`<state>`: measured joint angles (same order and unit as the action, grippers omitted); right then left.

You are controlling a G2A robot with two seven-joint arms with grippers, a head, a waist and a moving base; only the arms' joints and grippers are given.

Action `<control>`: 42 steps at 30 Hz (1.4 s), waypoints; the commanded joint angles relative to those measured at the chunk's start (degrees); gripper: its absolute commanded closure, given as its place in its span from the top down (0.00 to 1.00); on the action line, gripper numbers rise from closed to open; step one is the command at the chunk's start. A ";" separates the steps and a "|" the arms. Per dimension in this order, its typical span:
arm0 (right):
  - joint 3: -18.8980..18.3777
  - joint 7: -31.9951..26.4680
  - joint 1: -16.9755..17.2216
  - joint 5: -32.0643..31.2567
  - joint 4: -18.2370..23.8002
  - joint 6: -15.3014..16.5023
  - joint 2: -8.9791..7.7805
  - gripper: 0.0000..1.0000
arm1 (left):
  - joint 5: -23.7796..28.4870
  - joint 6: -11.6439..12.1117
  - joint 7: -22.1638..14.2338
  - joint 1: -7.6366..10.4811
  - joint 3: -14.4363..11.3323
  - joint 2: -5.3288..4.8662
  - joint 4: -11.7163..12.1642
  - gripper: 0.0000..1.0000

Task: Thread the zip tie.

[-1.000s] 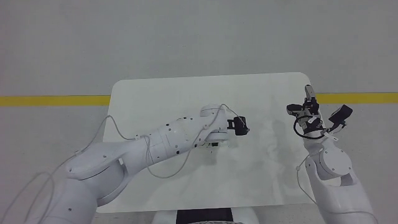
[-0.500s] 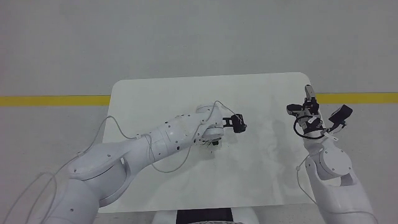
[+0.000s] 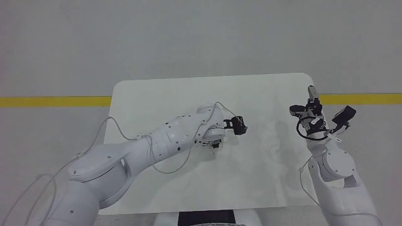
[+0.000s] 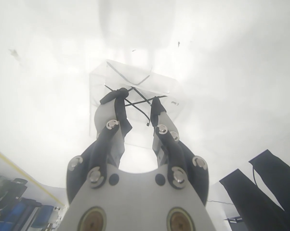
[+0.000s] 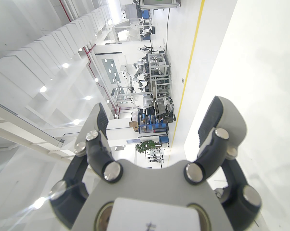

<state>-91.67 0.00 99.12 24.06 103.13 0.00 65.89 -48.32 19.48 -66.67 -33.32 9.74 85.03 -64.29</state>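
Thin black plastic zip ties [image 4: 138, 102] lie crossed in the clear plastic box [image 4: 165, 84] on the white desk [image 3: 163, 100], between the half-parted left pincer [image 4: 136, 97]. They are probably light, springy and slick, so pinch one mid-strap. The right pincer [image 5: 157, 111] gapes wide, well apart from the box.

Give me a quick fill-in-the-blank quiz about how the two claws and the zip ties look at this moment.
The zip ties at the left claw are coloured ____.
The right claw grips ____.
Both claws' jaws stand ____.
Missing words: black; nothing; open.
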 commanded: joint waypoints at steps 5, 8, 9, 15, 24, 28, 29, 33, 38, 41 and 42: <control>0.00 0.00 0.00 0.00 0.00 0.00 0.00 1.00 | 1.05 0.00 -0.96 0.18 0.00 -0.25 0.29 0.22; 0.00 0.00 0.00 0.00 0.00 0.00 0.00 1.00 | 1.59 0.00 -1.74 0.37 0.00 -0.21 0.58 0.22; 0.00 0.00 0.00 0.00 0.00 0.00 0.00 1.00 | 1.65 0.00 -1.87 0.36 0.00 -0.19 0.67 0.22; 0.00 0.00 0.00 0.00 0.00 0.00 0.00 1.00 | 1.88 0.00 -1.78 -0.04 0.00 0.13 1.46 0.20; 0.00 0.00 0.00 0.00 0.00 0.00 0.00 1.00 | 1.03 0.00 -1.20 -0.68 0.00 0.95 3.51 0.19; 0.00 0.00 0.00 0.00 0.00 0.00 0.00 1.00 | 1.06 0.00 -0.98 -0.85 0.00 1.33 4.42 0.16; 0.00 0.00 0.00 0.00 0.00 0.00 0.00 1.00 | 1.05 0.00 -0.89 -0.88 0.00 1.41 4.60 0.15; 0.00 0.00 0.00 0.00 0.00 0.00 0.00 1.00 | 1.03 0.00 -0.60 -0.96 0.00 1.72 5.25 0.05; 0.00 0.00 0.00 0.00 0.00 0.00 0.00 1.00 | 1.12 0.00 -0.67 -0.93 0.00 2.06 5.95 0.00; 0.00 0.00 0.00 0.00 0.00 0.00 0.00 1.00 | 1.09 0.00 -0.80 -0.82 0.00 2.19 6.16 0.00; 0.00 0.00 0.00 0.00 0.00 0.00 0.00 1.00 | 1.12 0.00 -0.96 -0.69 0.00 2.21 6.05 0.00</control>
<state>-91.67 0.00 99.12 24.06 103.13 0.00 65.89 -47.22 19.48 -67.50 -34.12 9.74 87.23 -58.14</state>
